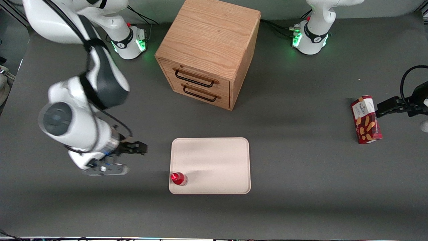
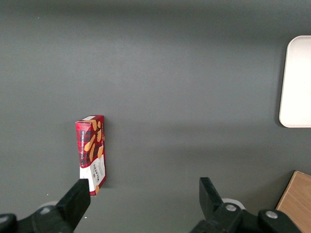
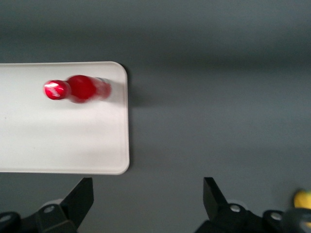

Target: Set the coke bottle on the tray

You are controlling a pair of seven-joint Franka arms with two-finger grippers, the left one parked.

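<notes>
The coke bottle [image 1: 178, 178], small and red with a red cap, stands upright on the pale cream-pink tray [image 1: 214, 160], in the tray's corner nearest the front camera on the working arm's side. It also shows in the right wrist view [image 3: 77, 89] on the tray [image 3: 63, 141]. My right gripper [image 1: 140, 148] is open and empty, above the bare table beside the tray, apart from the bottle. In the right wrist view the gripper [image 3: 146, 196] has only grey table between its fingers.
A wooden drawer cabinet [image 1: 209, 50] with two black handles stands farther from the front camera than the tray. A red snack box [image 1: 366, 119] lies toward the parked arm's end of the table and shows in the left wrist view [image 2: 92, 153].
</notes>
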